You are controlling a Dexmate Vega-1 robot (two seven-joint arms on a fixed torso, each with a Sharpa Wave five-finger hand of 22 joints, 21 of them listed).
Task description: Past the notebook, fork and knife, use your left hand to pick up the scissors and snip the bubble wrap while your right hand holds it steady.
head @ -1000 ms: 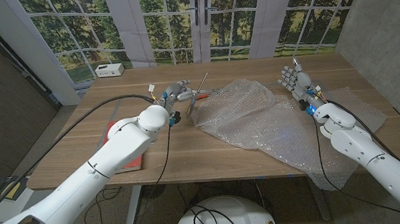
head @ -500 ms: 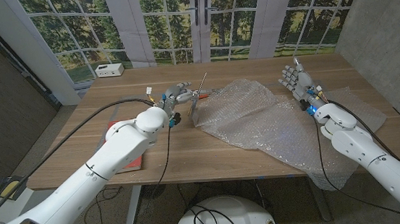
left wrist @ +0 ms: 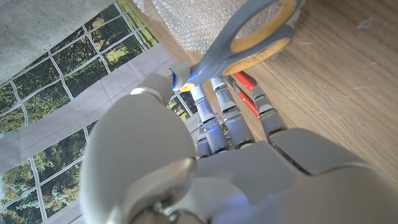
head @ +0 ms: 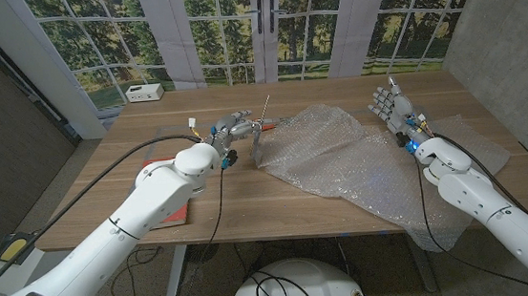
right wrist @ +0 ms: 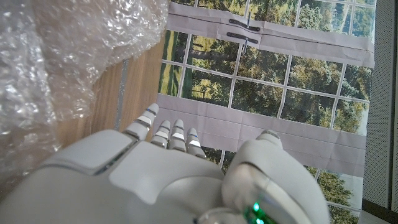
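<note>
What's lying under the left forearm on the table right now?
A red flat thing, likely the notebook, peeks out beneath the left arm on the table. Most of it is covered, so nothing else about it shows.

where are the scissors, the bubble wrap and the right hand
scissors (left wrist: 261,37): left wrist view, on the handle loop
bubble wrap (head: 341,156): head view, middle of the sheet
right hand (head: 390,106): head view, back of the hand

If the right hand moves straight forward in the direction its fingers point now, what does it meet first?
Probably nothing on the table. The right hand stands open beside the bubble wrap, fingers aimed at the table's far edge and the window wall. The way looks free, though depth is unclear.
</note>
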